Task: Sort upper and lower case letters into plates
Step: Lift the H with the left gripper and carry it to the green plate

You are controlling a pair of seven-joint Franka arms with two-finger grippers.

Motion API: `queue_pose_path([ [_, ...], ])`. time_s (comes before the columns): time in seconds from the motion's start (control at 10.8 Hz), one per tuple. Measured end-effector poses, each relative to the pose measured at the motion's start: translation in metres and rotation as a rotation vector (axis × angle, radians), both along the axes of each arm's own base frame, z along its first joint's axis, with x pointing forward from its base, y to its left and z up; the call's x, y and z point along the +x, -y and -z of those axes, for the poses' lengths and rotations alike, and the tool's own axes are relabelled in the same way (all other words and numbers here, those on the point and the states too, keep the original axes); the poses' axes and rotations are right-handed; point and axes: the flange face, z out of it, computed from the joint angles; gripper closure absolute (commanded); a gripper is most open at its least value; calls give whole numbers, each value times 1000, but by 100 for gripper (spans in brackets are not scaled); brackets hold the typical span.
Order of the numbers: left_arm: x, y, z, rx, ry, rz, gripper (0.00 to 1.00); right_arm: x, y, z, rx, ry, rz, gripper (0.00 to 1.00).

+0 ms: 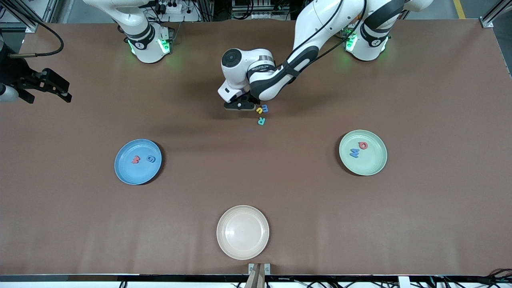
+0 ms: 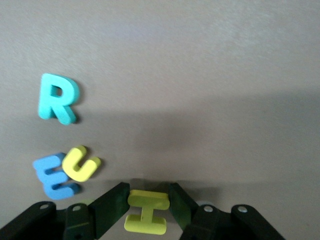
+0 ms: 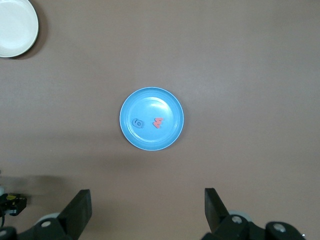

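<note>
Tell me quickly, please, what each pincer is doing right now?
Left pincer: shut on the yellow letter I, beside the loose letters.
Right pincer: open, empty, high over the blue plate.

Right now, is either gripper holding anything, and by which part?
The left gripper pinches the yellow letter I by its crossbar ends. The right gripper holds nothing.

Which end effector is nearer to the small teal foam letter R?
Left end effector, beside the teal foam letter R, gripping a yellow letter I; right end effector waits high above the blue plate.
</note>
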Motion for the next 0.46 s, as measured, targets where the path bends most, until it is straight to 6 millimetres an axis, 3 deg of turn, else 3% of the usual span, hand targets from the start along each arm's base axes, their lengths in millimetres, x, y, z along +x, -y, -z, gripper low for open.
queue_pose_path([
  [0.46,23,-22,-26,87,-57,80,87,0,-2,0,20,0,-1,0],
])
